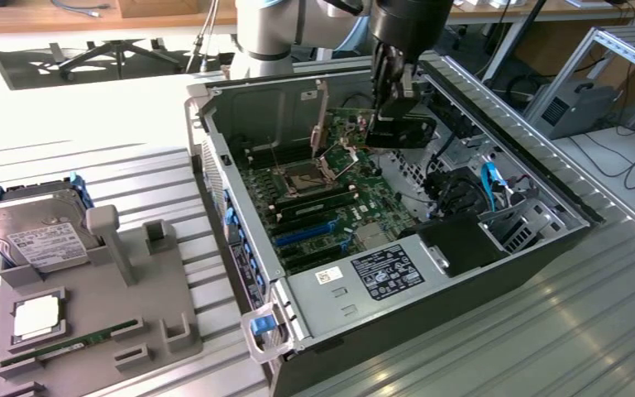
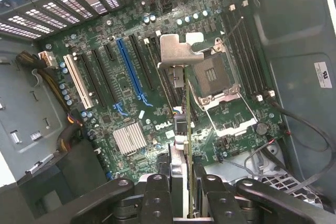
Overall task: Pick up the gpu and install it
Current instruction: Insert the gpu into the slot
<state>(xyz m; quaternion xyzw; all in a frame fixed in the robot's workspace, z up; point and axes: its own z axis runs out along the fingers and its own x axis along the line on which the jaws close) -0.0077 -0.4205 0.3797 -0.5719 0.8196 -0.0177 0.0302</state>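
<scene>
- Where it hangs inside the open grey computer case [image 1: 329, 310], the black pincer [image 2: 188, 174] is clamped on the gpu [image 2: 187, 114], a thin circuit card with a silver bracket [image 2: 178, 51].
- In the wrist view, seen edge-on above the green motherboard [image 2: 126, 82], its faces are hidden.

Motherboard [image 2: 123, 85] green; blue slot [image 2: 131, 69], white slot [image 2: 79, 81]; gpu [image 2: 178, 51] bracket silver; heatsink [image 2: 129, 139] silver, finned; drive [image 1: 31, 236] silver, white label; tray [image 1: 108, 314] grey.

Above the motherboard [image 1: 334, 203] the claw [image 2: 182, 179] has room; cables [image 1: 461, 192] flank it.
</scene>
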